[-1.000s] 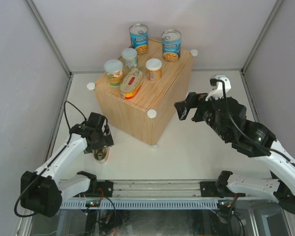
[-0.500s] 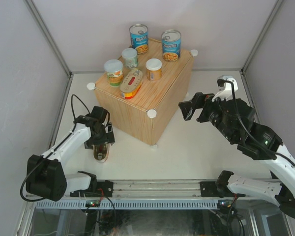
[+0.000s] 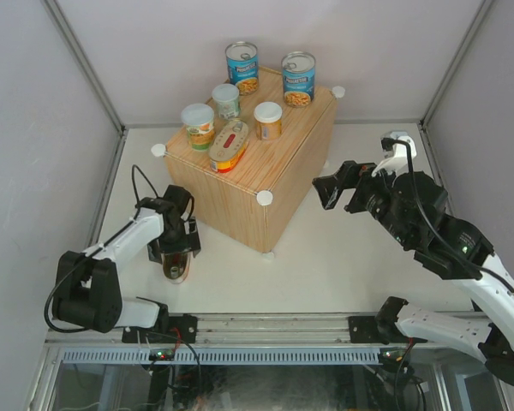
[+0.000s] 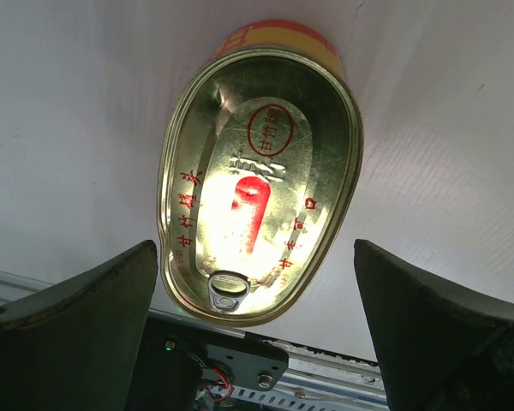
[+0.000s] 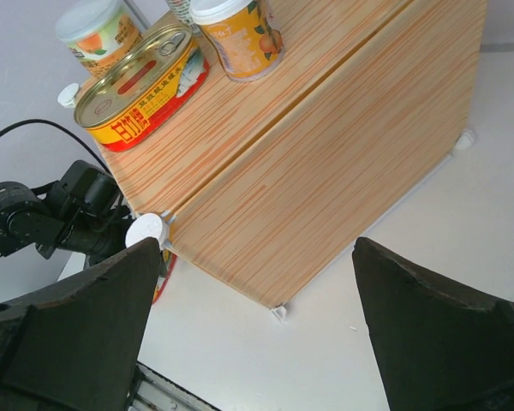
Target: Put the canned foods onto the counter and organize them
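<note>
The counter (image 3: 270, 184) is a light wood-grain box with white corner knobs. On it stand two tall blue cans (image 3: 242, 67) (image 3: 298, 79), three small pale-lidded cans (image 3: 198, 126) (image 3: 226, 101) (image 3: 268, 120) and one flat oval red-yellow tin (image 3: 229, 144). A second oval tin (image 3: 176, 268) lies on the table left of the counter. My left gripper (image 3: 176, 250) points down over it, open, with the tin (image 4: 257, 180) just ahead of the jaws and untouched. My right gripper (image 3: 328, 190) is open and empty, in the air right of the counter (image 5: 325, 171).
White walls close in the table on the left, back and right. The metal rail (image 3: 265, 330) with the arm bases runs along the near edge, close in front of the lying tin. The counter's white foot (image 3: 268, 254) stands on the table in front.
My left gripper has come down slightly and turned a little over the lying tin. My right gripper has drifted a little right, away from the counter. The cans have not moved.
</note>
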`<state>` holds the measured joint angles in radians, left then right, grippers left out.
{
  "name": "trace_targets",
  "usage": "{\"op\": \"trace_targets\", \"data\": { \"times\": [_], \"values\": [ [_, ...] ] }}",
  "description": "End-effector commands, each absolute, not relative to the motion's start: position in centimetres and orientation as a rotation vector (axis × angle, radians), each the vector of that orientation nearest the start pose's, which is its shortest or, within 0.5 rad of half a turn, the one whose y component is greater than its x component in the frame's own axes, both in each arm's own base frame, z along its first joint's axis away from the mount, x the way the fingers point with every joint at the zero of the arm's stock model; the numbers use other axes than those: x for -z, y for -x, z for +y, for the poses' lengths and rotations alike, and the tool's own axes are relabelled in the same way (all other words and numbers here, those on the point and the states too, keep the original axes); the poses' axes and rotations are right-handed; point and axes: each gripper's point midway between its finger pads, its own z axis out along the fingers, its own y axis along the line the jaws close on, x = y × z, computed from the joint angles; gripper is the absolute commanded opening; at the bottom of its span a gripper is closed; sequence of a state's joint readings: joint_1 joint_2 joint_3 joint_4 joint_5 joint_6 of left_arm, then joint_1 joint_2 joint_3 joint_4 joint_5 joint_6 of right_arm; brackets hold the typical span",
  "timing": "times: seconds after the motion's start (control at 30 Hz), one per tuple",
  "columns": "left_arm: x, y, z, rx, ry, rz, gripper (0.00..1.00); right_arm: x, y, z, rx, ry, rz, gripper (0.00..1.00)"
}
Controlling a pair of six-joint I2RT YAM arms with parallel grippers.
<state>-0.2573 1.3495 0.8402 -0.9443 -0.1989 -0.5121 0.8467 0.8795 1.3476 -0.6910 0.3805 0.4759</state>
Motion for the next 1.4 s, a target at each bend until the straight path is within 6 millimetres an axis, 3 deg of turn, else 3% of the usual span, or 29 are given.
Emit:
{"op": "trace_targets", "data": {
  "times": [0.0,0.53,0.9,1.2,1.37],
  "values": [
    [-5.2,-20.7,-3.8,-0.187,0.405,2.888,1.00,-40.1,-21.7,17.2,-0.645,0.044,1.775,0.93],
    [-2.6,-19.6,-4.5,-0.123,0.451,2.915,0.96,-39.0,-22.3,18.4,-0.685,0.047,1.808,0.93],
    [-2.0,-18.9,-6.0,0.001,0.479,2.925,0.57,-38.9,-21.8,18.1,-0.700,0.034,1.808,0.94],
    [-3.8,-18.9,-8.0,0.136,0.496,2.853,0.03,-38.4,-21.7,18.5,-0.701,0.047,1.828,0.95],
    [-4.8,-18.1,-8.8,0.181,0.507,2.798,0.00,-38.0,-21.8,18.9,-0.696,0.063,1.843,0.95]
  ]
}}
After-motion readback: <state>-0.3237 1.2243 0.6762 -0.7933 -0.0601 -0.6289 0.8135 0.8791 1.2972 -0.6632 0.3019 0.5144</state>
